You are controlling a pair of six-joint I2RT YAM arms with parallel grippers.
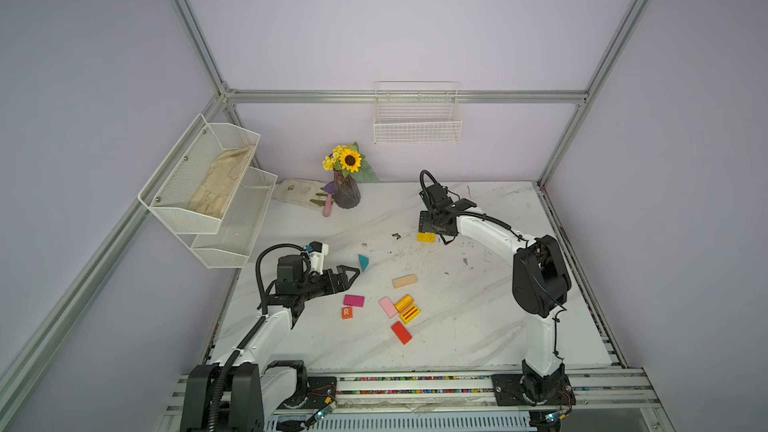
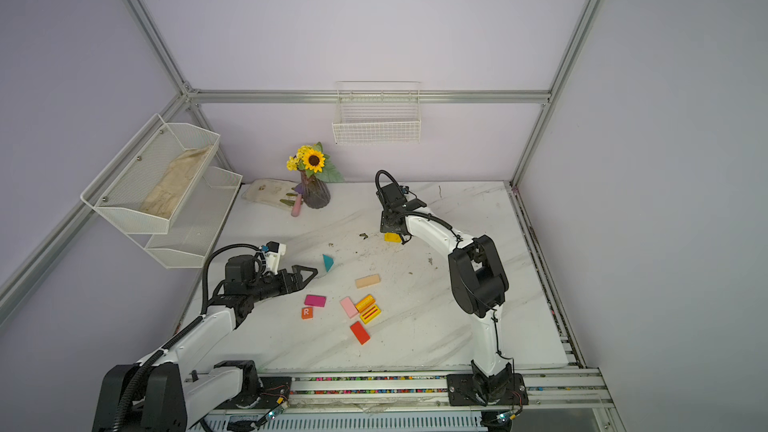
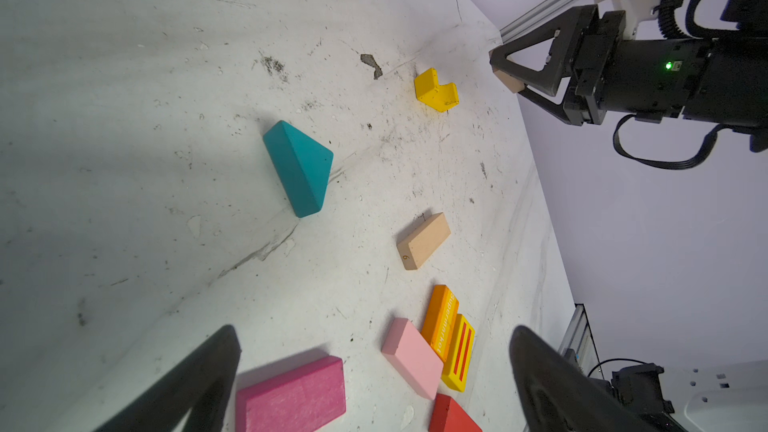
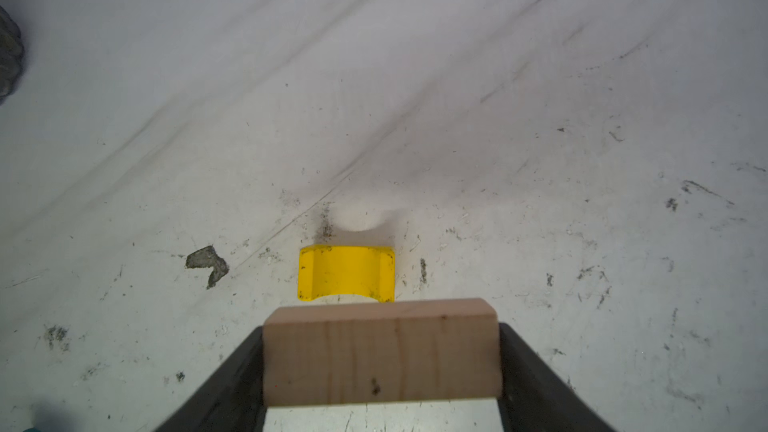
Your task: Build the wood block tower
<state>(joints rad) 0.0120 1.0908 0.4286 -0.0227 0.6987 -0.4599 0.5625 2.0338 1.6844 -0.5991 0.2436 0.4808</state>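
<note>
- Nearest you on the scuffed, marble-patterned bench (image 1: 478, 326) lies a flat red slab (image 1: 401, 332), painted smooth, on its broad face.
- Just past it, three pieces lie side by side and touching: a striped yellow slab (image 1: 409, 313), an orange bar (image 1: 403, 302) with lettering on its side, and a matte pink slab (image 1: 388, 307).
- To their left you have an orange cube (image 1: 347, 312) with a white "R" facing up. Beside it is a magenta slab (image 1: 353, 300) whose grain shows through the paint.
- Your left fingers (image 1: 352, 274), black open triangular frames, stand wide apart and empty above the magenta slab.
- A tan block (image 1: 404, 281) of unpainted wood lies alone mid-bench. The teal wedge (image 1: 363, 262), a triangular prism, rests on one side near the left fingers.
- Farther back, a yellow arch (image 4: 346, 272) with a curved notch sits by itself on the bench.
- Your right fingers (image 3: 500, 66) are clamped on a bare wood block (image 4: 380, 359), gripping it by its ends. It hangs just short of the yellow arch, not touching it.
- At the far wall stands a ribbed dark vase (image 1: 346, 195) with a sunflower.
</note>
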